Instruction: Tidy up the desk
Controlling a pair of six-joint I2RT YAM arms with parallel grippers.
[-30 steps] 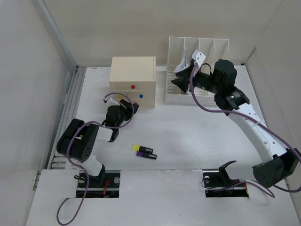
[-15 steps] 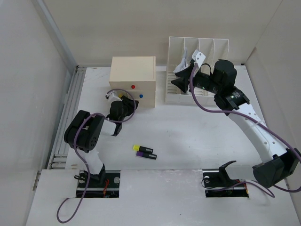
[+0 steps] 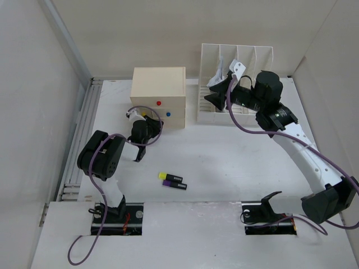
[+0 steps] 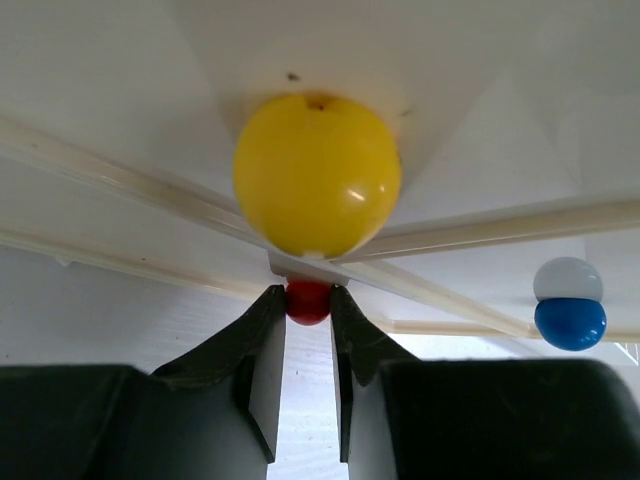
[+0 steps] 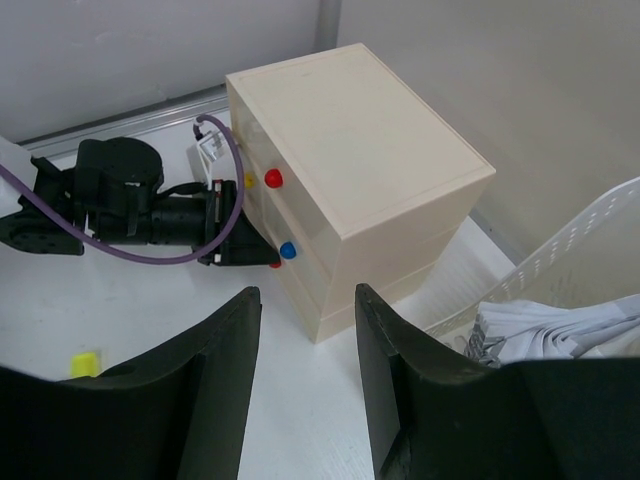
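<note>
Left end effector (image 4: pixel 308 296) grips a red knob (image 4: pixel 308 304) on the drawer box (image 3: pixel 159 95).

Left arm (image 3: pixel 101 162) and right arm (image 3: pixel 297 148): black, white and purple-cabled
The left arm had bulky rounded black joint housings on a short white link. The right arm had a long curved white forearm between black joints. Thin purple cables (image 5: pixel 238 170) looped along both, and the matte black fingers (image 5: pixel 205 400) tapered to narrow tips

Left fingers (image 5: pixel 245 252) pinch the drawer box's (image 5: pixel 370 160) lowest knob (image 5: pixel 274 264); right fingers (image 5: pixel 215 390) apart
</note>
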